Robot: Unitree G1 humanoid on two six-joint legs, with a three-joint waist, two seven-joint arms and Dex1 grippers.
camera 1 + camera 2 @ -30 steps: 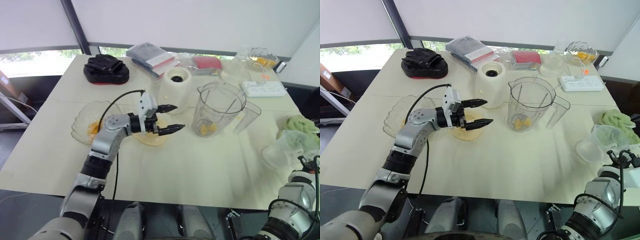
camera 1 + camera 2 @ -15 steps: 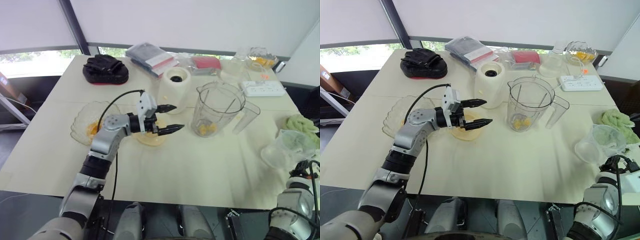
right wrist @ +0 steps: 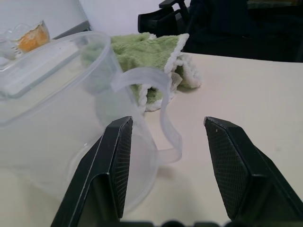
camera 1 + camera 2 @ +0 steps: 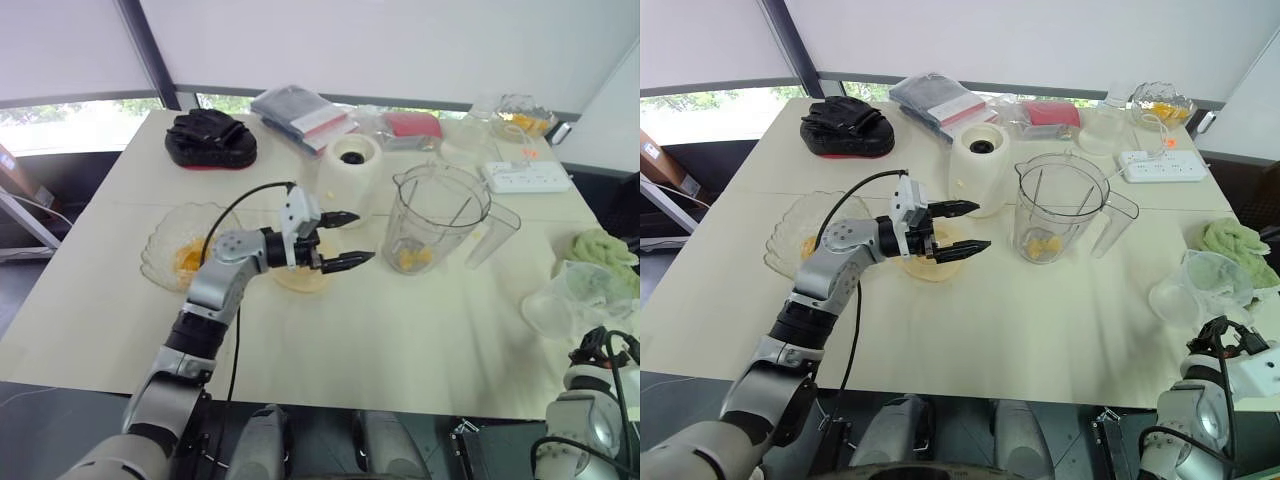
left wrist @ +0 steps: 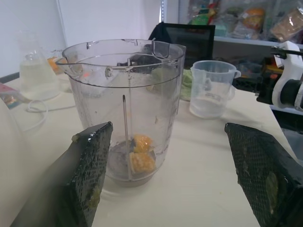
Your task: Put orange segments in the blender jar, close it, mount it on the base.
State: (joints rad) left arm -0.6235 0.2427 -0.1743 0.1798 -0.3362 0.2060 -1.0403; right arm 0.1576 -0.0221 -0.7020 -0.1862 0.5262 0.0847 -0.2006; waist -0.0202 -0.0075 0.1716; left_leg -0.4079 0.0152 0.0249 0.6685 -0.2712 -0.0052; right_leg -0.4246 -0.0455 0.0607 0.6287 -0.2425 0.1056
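The clear blender jar (image 4: 440,215) stands upright and uncovered at the table's middle right, with a few orange segments (image 5: 140,155) at its bottom. Just to its left stands the white blender base (image 4: 350,180). My left gripper (image 4: 356,238) hovers open and empty above a yellow round disc (image 4: 300,277), pointing at the jar a short way off. Farther left is a glass bowl (image 4: 165,262) holding orange segments. My right gripper (image 3: 168,124) is open at the table's near right edge, its fingers either side of the handle of a clear measuring cup (image 3: 57,109), not touching it.
A green cloth (image 4: 603,250) lies beyond the measuring cup. Along the back are a black glove (image 4: 210,140), plastic bags (image 4: 300,112), a flask (image 4: 463,142), a power strip (image 4: 526,178) and a small glass bowl of fruit (image 4: 522,117).
My left gripper has edged slightly right toward the jar, still open. My right arm has shifted slightly at the near right edge.
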